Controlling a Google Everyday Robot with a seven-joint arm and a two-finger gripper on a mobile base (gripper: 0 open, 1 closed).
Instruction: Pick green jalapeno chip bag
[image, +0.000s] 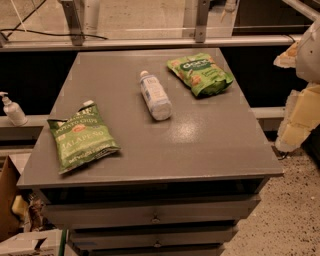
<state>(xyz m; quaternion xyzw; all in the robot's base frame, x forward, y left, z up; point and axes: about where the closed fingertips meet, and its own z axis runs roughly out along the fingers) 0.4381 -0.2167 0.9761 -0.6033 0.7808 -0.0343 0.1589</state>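
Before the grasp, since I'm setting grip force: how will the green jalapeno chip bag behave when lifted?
The green jalapeno chip bag looks puffed and crinkly, so it is probably light and yielding, with fragile chips inside. It lies flat near the cabinet top's near-left corner, and its film may slip. The gripper hangs beyond the right edge.

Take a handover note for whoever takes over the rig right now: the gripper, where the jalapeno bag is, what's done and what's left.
Gripper: at the right edge of view, off to the side of the cabinet top, far from every item.
Jalapeno bag: lying flat at the front left of the top, untouched.
Also there: a bottle on its side mid-top, and a brighter green bag at the back right, which is not the target.
Done: nothing yet.
Left: reach across to the front left, grasp the jalapeno bag and lift it.
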